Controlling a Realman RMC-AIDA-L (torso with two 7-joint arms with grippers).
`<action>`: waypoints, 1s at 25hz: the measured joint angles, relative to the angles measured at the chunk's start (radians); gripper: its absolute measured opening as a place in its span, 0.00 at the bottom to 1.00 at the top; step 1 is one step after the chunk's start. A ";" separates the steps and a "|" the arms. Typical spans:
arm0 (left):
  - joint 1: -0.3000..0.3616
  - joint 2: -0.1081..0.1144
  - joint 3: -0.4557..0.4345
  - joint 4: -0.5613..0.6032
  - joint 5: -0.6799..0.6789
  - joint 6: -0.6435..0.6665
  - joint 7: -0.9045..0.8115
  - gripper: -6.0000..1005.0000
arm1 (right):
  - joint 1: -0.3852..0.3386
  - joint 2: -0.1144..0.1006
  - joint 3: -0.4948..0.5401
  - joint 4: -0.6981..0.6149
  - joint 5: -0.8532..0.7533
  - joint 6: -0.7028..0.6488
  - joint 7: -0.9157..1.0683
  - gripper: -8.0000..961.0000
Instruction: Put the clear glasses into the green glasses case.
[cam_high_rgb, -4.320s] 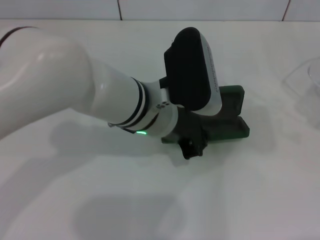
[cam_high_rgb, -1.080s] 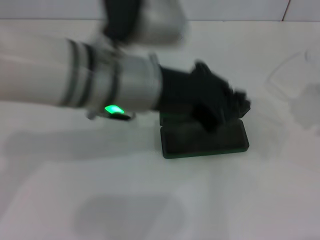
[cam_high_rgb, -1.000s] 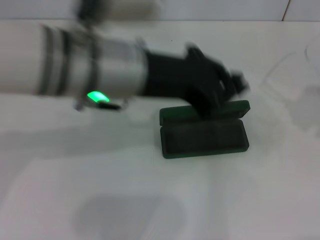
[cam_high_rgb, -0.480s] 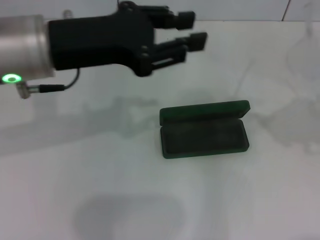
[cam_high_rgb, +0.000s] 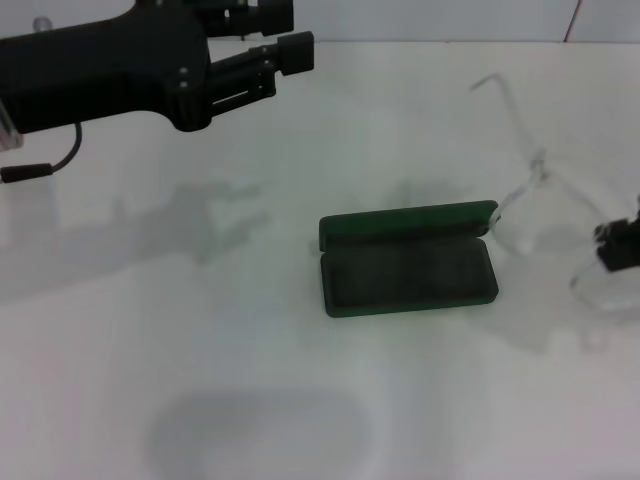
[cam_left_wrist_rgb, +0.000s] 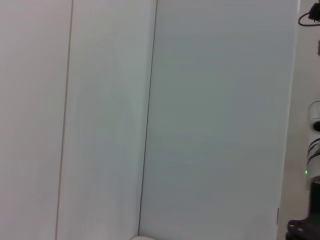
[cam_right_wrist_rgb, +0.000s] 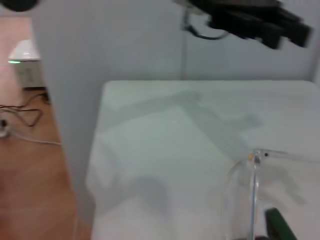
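Observation:
The green glasses case (cam_high_rgb: 408, 265) lies open on the white table, its lid standing up along the far side and its dark lining bare. To its right the clear glasses (cam_high_rgb: 528, 215) hang in the air beside the case's right end, one thin arm reaching up and back. My right gripper (cam_high_rgb: 622, 245) shows only as a black tip at the right edge, shut on the glasses. The right wrist view shows the glasses (cam_right_wrist_rgb: 252, 185) above a corner of the case (cam_right_wrist_rgb: 277, 225). My left gripper (cam_high_rgb: 283, 35) is shut and empty at the far left, well away from the case.
The white table (cam_high_rgb: 300, 380) carries only the case. A tiled wall runs behind it. In the right wrist view the table's edge (cam_right_wrist_rgb: 95, 175) drops to a wooden floor with cables. The left wrist view shows mostly wall panels.
My left gripper has pulled back up and to the left, away from the opened case. The clear glasses and the right gripper have come in from the right towards the case.

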 joint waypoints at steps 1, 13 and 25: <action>0.001 0.000 -0.001 -0.001 0.001 0.004 0.001 0.40 | 0.000 0.001 -0.013 0.005 0.009 0.001 -0.014 0.07; 0.008 -0.007 -0.001 -0.011 -0.038 0.081 0.025 0.32 | 0.043 0.003 -0.067 0.143 0.120 -0.009 -0.235 0.07; -0.004 -0.007 -0.004 -0.079 -0.112 0.104 0.029 0.24 | 0.062 0.009 -0.095 0.320 0.185 0.031 -0.408 0.07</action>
